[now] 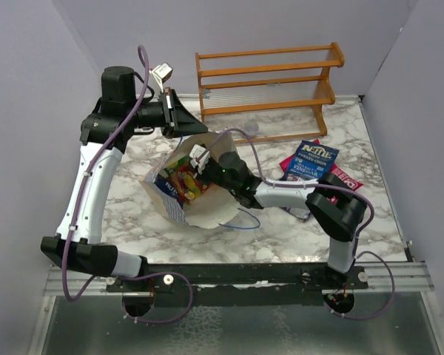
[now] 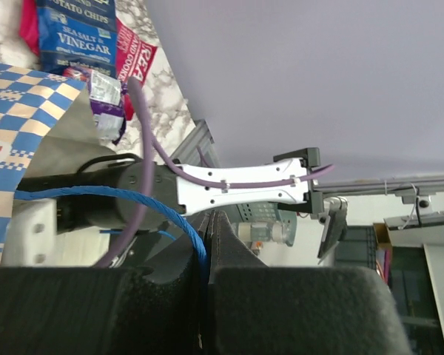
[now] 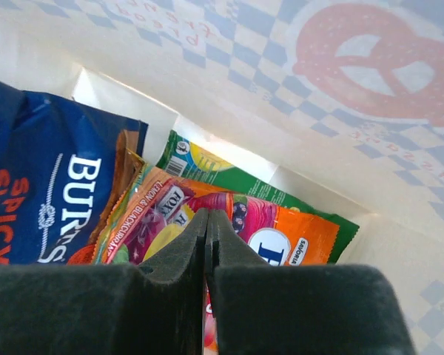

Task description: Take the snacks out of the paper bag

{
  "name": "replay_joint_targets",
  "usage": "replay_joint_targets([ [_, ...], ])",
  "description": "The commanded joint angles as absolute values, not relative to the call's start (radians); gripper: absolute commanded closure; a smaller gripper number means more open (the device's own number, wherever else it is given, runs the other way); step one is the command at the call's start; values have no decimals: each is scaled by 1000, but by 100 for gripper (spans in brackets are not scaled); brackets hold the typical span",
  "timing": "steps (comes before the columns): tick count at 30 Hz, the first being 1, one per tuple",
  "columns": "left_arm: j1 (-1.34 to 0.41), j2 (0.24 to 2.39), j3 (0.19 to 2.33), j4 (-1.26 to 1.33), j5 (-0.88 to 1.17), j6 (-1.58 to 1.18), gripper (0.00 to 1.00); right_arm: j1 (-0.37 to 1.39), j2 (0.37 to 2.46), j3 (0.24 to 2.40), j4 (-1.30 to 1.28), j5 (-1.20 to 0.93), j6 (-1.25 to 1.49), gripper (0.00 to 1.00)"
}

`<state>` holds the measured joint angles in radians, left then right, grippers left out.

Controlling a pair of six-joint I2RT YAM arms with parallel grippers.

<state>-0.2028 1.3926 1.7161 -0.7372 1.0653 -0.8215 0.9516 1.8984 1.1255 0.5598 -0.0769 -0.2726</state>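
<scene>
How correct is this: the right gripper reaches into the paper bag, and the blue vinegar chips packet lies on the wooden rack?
No. The right gripper does reach into the paper bag, but the blue vinegar chips packet lies on the marble table, over a red packet, in front of the wooden rack. The top external view shows this.

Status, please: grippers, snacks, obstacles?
Left gripper shut on blue cord. Right gripper shut inside paper bag, at orange packet, hold unsure. Blue packet already out. Nothing blocking.

blue chips packet (image 2: 78, 37): "SEA SALT & VINEGAR" | dark blue packet (image 3: 52, 188): "BURTS", "SPICY"
</scene>
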Motion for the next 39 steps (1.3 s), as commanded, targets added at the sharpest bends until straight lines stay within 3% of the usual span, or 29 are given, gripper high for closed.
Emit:
replay_joint_targets([
  [1, -180, 1364, 1737, -754, 1044, -785, 100, 948, 1864, 1089, 622, -138, -249, 99],
  [6, -179, 1358, 1736, -704, 1065, -820, 100, 948, 1886, 1120, 586, -143, -250, 99],
  [9, -179, 1343, 1704, -579, 1102, -905, 100, 948, 1937, 1204, 497, -103, -215, 80],
  [11, -182, 1331, 1672, -500, 1126, -963, 100, 948, 1976, 1275, 427, -86, -147, 73],
  [15, -203, 1313, 1633, -417, 1135, -1019, 100, 953, 2018, 1356, 337, -46, 32, 46],
  [19, -234, 1311, 1632, -407, 1122, -1018, 100, 956, 2031, 1398, 262, 51, 231, 36],
  [26, -252, 1294, 1640, -376, 1052, -999, 100, 956, 2047, 1502, 98, 84, 476, 31],
  [39, -253, 1234, 1572, -456, 917, -919, 100, 959, 1988, 1368, 150, 75, 562, 29],
])
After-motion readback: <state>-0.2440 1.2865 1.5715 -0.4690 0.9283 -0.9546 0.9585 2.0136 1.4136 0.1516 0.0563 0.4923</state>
